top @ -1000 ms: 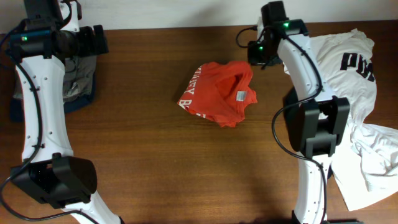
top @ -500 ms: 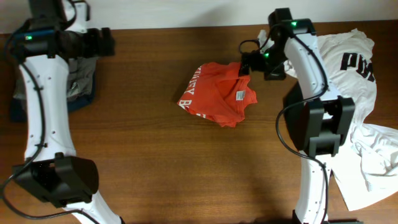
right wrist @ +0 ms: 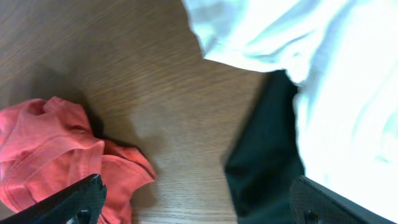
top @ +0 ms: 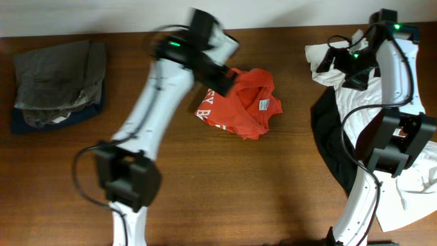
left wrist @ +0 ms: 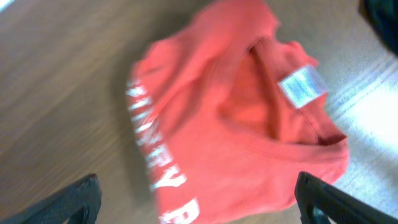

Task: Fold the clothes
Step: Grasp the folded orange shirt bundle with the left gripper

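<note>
Hovering wide open and empty, the left gripper (left wrist: 199, 200) has the red-orange T-shirt (left wrist: 211, 124) directly beneath it.

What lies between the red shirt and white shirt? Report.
Bare table and a black garment separate the red shirt from the white shirt, clearest in the right wrist view.

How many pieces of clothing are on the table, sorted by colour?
Red-orange T-shirt: 1
White garment: 1, possibly more bunched together
Black garment: 1
Grey garment: 1
Dark blue garment, under the grey: 1
Total: 5
</note>
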